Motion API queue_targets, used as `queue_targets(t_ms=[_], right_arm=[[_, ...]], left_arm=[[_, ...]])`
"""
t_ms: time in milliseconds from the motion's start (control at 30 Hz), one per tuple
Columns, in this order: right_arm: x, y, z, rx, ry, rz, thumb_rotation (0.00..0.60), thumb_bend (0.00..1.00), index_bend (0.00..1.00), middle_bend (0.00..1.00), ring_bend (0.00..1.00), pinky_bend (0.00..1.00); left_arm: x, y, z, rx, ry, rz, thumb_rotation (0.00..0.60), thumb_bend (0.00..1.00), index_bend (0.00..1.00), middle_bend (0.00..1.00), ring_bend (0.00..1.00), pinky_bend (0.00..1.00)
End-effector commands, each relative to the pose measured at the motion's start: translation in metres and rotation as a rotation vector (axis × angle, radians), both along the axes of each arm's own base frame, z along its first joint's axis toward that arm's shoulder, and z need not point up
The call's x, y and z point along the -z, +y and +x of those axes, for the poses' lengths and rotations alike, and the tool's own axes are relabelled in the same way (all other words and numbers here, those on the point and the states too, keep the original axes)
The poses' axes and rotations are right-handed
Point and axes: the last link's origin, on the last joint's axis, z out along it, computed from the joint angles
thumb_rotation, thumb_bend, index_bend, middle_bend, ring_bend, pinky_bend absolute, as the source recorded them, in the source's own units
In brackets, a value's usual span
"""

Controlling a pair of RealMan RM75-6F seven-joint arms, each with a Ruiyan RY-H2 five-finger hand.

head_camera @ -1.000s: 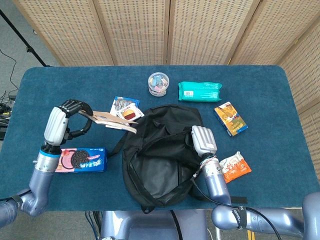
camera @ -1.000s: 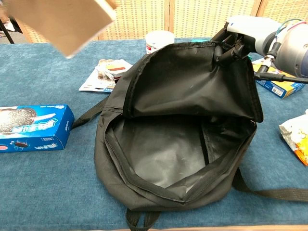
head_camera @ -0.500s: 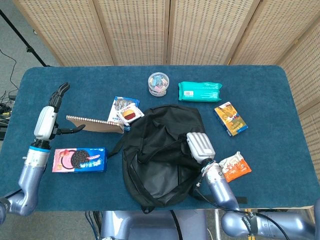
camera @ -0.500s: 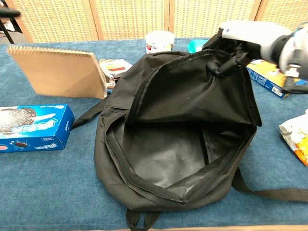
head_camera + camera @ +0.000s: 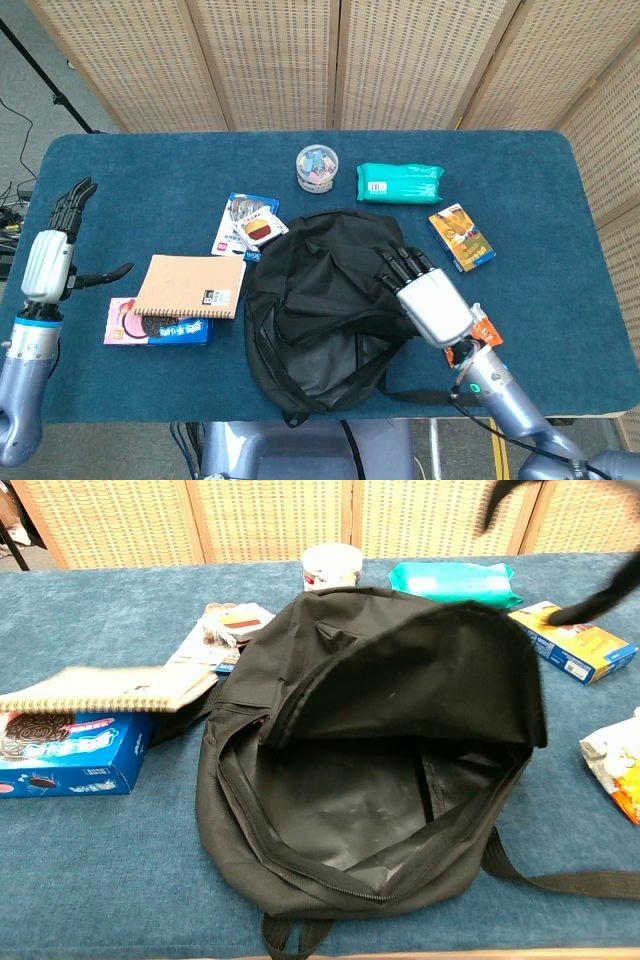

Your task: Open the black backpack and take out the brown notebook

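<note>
We find the brown notebook [image 5: 190, 286] out of the bag, lying flat with its near edge propped on the blue cookie box [image 5: 160, 325], so it tilts a little off the surface [image 5: 540, 190]. It sits to the inside of our left hand [image 5: 52, 258], apart from it; that hand is released, fingers spread, holding nothing. The black backpack [image 5: 325, 310] lies just beyond the notebook, between the two hands, its zip undone and its flap standing up; in the chest view the main compartment shows bare lining and nothing else. Our right hand [image 5: 428, 296] hovers at the backpack's right side with fingers stretched over the fabric; it looks empty, though we cannot tell whether the fingertips touch the cloth.

We judge the task all but finished, so what remains is a clean retreat. We should lift each hand straight up before drawing it back, so that no finger catches the shoulder strap or nudges the notebook off its perch on the box. The orange snack packet [image 5: 480, 335] lies right beside our right wrist, so we would pull that arm back gently to avoid sweeping it along.
</note>
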Motion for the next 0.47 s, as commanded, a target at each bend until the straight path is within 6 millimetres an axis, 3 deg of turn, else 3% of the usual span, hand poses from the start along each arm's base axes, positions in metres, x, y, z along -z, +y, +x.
queue_targets(t_ms=[33,267,467], right_arm=[[-0.043,0.009,-0.062,-0.053,0.156,-0.179,0.6,0.0,0.3,0.06,0.0,0.15],[-0.043,0.034,-0.103,0.115,0.065,-0.245,0.6,0.0,0.24,0.0,0.0,0.13],[-0.03,0.07,-0.114,0.297,-0.096,-0.227,0.6,0.02,0.1,0.0,0.0,0.03]], left_arm=[[-0.007,-0.028,-0.022,-0.078,0.044,0.01,0.6,0.05,0.0,0.0,0.0,0.0],[-0.015,-0.076,-0.041,-0.23,0.147,-0.033,0.6,0.05,0.0,0.0,0.0,0.0],[-0.015,-0.111,-0.047,-0.255,0.164,0.023,0.6,0.04,0.0,0.0,0.0,0.0]])
